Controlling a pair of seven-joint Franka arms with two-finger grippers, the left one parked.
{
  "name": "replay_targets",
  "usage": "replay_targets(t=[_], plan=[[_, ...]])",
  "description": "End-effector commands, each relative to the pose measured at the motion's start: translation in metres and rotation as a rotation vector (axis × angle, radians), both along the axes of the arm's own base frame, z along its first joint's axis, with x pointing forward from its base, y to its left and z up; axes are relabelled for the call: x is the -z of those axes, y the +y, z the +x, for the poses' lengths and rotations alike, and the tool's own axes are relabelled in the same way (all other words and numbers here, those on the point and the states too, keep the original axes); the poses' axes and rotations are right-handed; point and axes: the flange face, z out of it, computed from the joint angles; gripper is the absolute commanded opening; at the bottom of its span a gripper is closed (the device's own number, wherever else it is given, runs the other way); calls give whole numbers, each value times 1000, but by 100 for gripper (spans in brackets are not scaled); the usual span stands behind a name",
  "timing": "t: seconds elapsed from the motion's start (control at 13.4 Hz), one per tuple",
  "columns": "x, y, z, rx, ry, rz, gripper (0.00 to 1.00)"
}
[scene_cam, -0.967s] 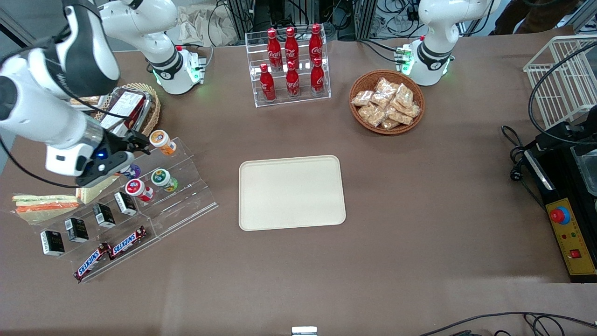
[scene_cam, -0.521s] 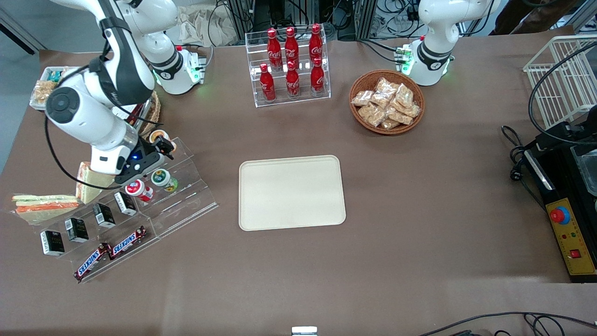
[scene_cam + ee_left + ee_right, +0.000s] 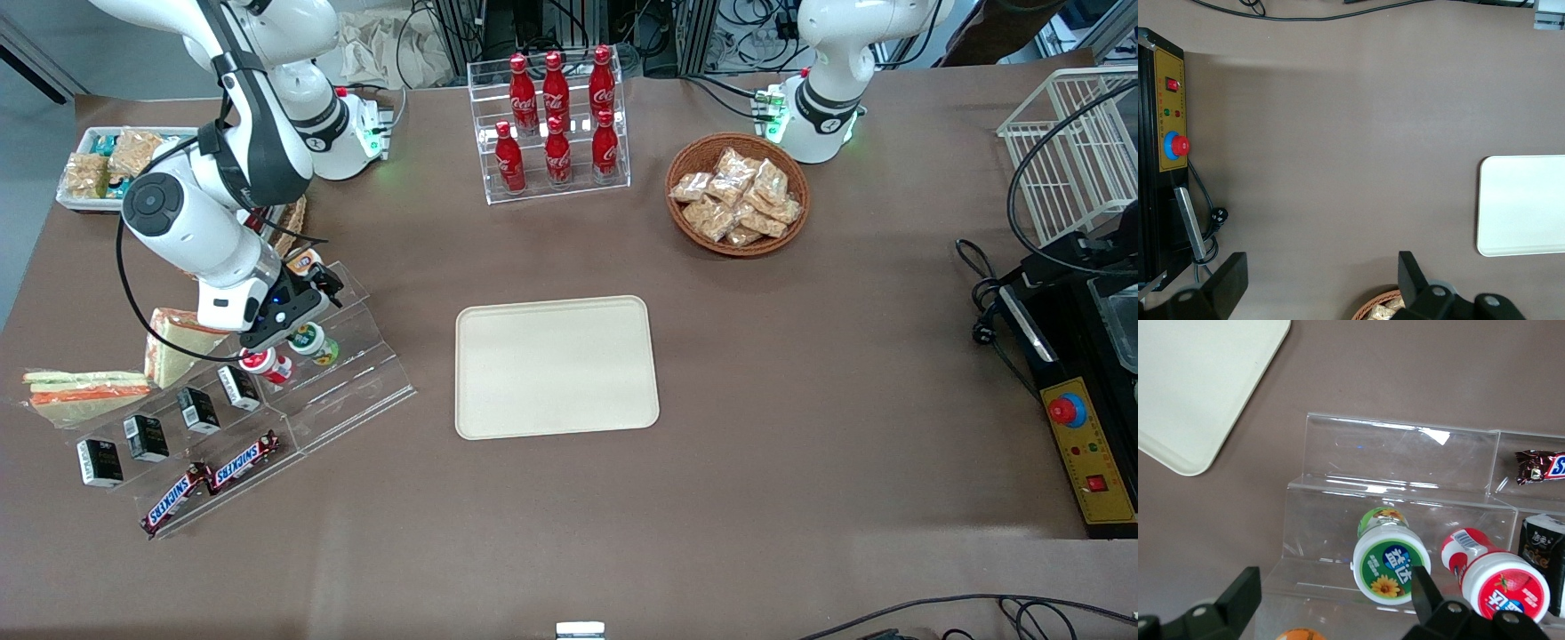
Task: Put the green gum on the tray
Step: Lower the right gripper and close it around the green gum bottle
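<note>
The green gum (image 3: 312, 342) lies at middle left of the front view, on the clear stepped rack (image 3: 356, 356), beside the red-lidded bottle (image 3: 263, 364). The gripper (image 3: 307, 307) hovers just above it, jaws spread wide and empty. The bottle looks light, stiff and probably slick; grip across its round lid. The tray (image 3: 556, 366) sits mid-frame.

Front cam looks down over the whole surface (image 3: 800, 373); both wrist cams hover closer, all catching the tray (image 3: 556, 366).
</note>
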Motion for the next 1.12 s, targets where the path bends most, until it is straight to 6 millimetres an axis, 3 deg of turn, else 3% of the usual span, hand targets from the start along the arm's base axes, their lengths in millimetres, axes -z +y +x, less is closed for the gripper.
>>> replay_targets(t=[0.0,0.37,1.04], plan=[[10,-8,2,-35,-21,2,100],[25,-24,9,-56,-30,-2,100],[48,-23,9,-47,-32,-5,100]])
